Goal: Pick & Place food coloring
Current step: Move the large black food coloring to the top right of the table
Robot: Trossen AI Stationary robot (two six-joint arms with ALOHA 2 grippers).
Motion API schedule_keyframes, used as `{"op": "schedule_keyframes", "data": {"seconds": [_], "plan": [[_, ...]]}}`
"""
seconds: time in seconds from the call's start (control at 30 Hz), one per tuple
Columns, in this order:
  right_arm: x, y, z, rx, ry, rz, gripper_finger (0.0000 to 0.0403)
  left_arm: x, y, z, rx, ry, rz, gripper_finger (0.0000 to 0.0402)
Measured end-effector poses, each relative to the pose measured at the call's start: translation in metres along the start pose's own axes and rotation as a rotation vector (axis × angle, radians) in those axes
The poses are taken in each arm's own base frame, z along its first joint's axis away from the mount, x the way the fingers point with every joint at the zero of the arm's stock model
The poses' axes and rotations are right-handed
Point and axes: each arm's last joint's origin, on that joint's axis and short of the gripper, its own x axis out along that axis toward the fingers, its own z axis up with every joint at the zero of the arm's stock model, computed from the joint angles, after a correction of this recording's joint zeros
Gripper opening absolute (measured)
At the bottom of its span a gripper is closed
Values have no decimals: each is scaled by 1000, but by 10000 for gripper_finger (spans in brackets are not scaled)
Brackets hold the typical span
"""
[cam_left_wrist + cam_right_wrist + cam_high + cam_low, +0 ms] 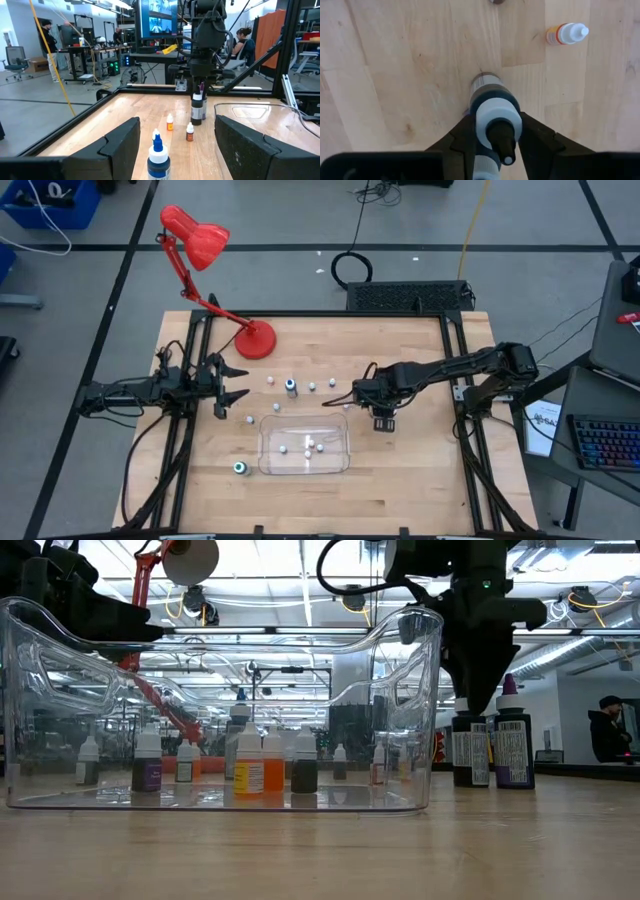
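Small food coloring bottles stand loose on the wooden table, among them a blue one [290,387] and a teal one [240,468]. Several more stand inside the clear tray [335,465]. Right of the tray, two dark bottles stand side by side [512,745]. My right gripper [385,420] points down over one of them [492,100] and is shut on it. My left gripper [232,383] waits open at the table's left, level, with the blue bottle [158,160] ahead of it. My right gripper pinches the dark bottle at its white collar [497,122], just under the dark dropper tip, between its two fingers [465,137]. The fingers come from above, pointing down. The bottle stands upright with its base on the table [468,775].
A red desk lamp [255,338] stands on the table's far left. An orange bottle [565,34] stands on the wood near the right gripper. The second dark bottle, with a purple tip [508,686], stands close beside the held one. People are in the room beyond the table.
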Motion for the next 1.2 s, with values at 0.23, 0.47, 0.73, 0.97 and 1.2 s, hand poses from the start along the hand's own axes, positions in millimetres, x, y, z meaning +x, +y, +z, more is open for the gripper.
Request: {"op": "schedule_keyframes", "data": {"seconds": [0.23,0.47,0.73,0.97,1.2], "plan": [[-1,-6,2,-69,-11,-53,105,0,0,0,0,0,0,257],[-12,-41,2,-12,-26,-69,105,0,0,0,0,0,0,257],[-23,-97,-11,105,-21,-89,105,0,0,0,0,0,0,257],[-22,-148,-23,209,-44,-73,105,0,0,0,0,0,0,257],[-23,-182,-32,297,-137,-27,105,0,0,0,0,0,0,257]]}}
